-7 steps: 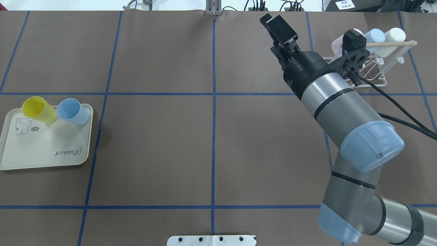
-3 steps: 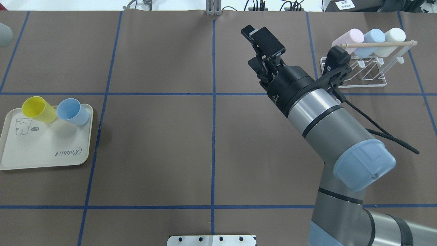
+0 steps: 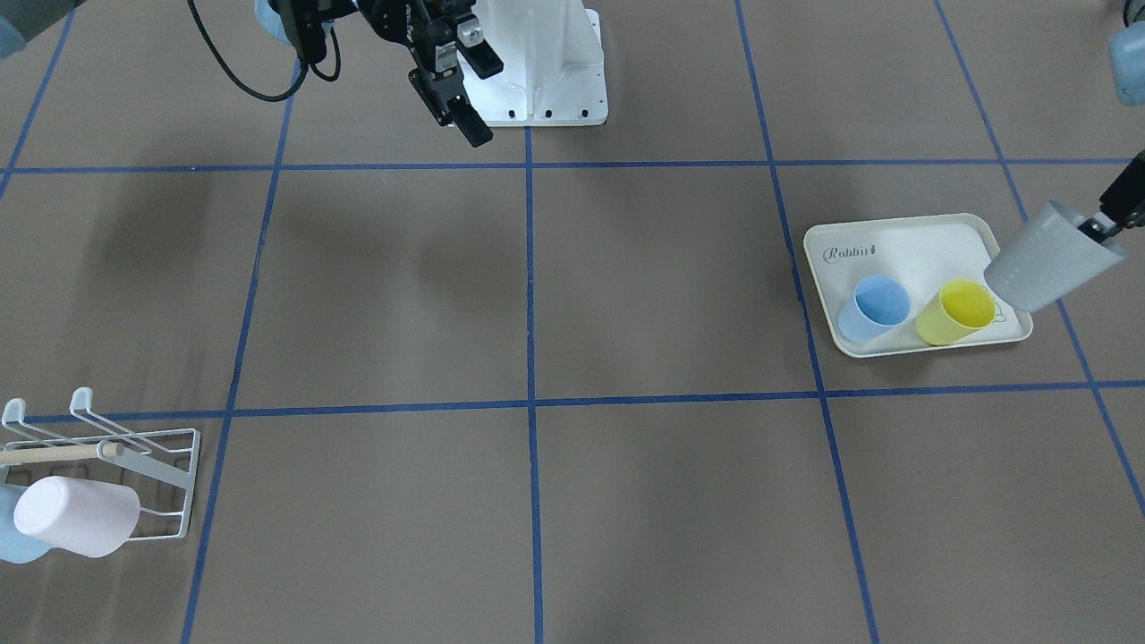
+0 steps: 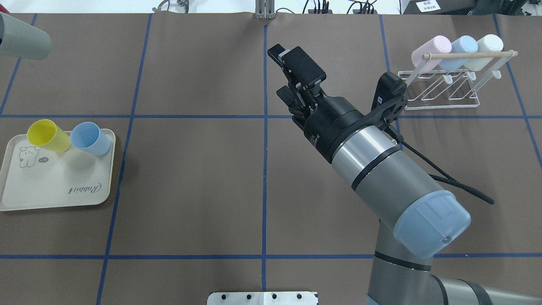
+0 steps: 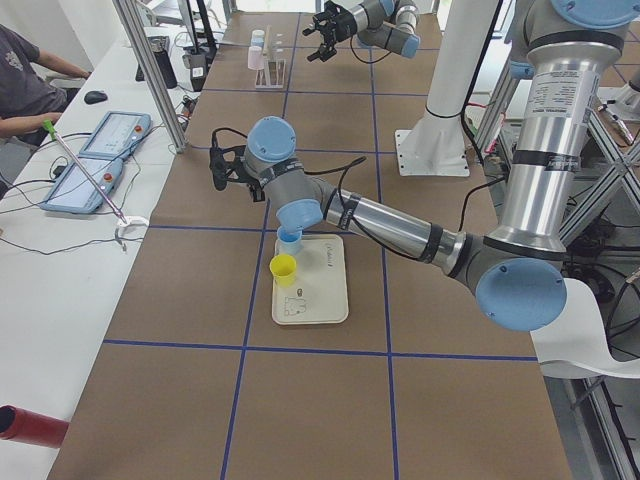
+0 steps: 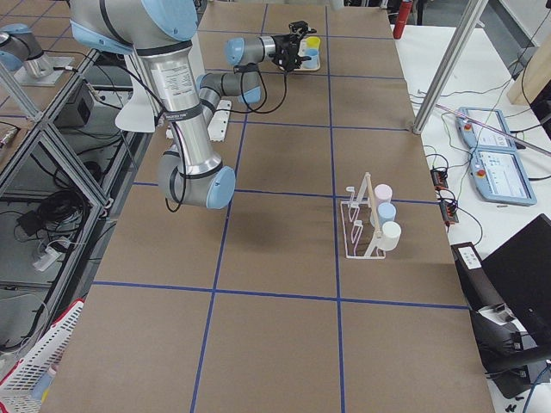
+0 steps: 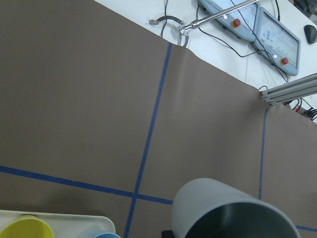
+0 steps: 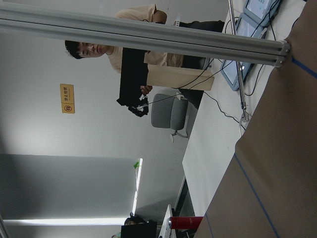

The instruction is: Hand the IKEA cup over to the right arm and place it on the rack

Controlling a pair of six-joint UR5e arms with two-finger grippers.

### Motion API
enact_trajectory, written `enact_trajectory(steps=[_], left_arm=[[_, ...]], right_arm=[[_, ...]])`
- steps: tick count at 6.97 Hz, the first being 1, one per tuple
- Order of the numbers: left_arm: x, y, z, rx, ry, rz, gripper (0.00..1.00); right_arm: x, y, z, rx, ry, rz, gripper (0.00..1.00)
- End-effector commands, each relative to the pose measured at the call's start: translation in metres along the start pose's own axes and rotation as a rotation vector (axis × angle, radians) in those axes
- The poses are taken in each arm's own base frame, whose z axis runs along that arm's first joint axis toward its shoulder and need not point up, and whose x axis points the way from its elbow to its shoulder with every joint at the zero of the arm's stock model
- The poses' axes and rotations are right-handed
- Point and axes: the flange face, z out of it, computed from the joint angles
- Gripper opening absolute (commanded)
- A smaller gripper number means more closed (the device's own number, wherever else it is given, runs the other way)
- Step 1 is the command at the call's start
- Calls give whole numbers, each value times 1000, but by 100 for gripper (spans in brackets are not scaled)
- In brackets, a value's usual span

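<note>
**Grey cup up in the air, right gripper spread wide**

The left gripper pinches the rim of the grey cup and holds it tilted in the air, close to the tray. A yellow cup and a blue cup stand side by side at the far edge of the tray.

The right arm reaches over the middle of the brown desk. In the view from above it covers a big part of the desk. The right gripper holds nothing — its fingers are spread apart. The rack sits well apart from it on the right side. A pink cup, a pale blue cup and a white cup lie on it in a row, by the wooden stick.

From above, only a bit of the grey cup shows in the top left corner, and the left arm is cut off. From the front, the picture's edge cuts off the left gripper and part of the rack. The right wrist camera sees the room and part of the desk, with a person far off.

A second ago the right arm was right by the rack and hid part of it. Now it has swung toward the middle line — the whole rack shows. The grey cup was not in the top view then.
</note>
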Motion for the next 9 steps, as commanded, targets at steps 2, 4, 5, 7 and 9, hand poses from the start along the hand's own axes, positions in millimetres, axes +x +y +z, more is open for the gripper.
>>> enact_trajectory(steps=[2,4,5,7,9], left_arm=[[72,37,39,1,197,-119,0],[106,86,84,9,418,-214,0],[123,105,99,-11,510,-268,0],[153,146,130,-32,702,-389,0],[157,202,172,-62,817,-458,0]], right_arm=[[7,26,23,-69,32,-5,99],[-2,10,31,-119,40,-18,99],[-2,10,32,-127,44,-13,99],[2,5,36,-137,9,94,99],[17,1,40,-153,-26,163,99]])
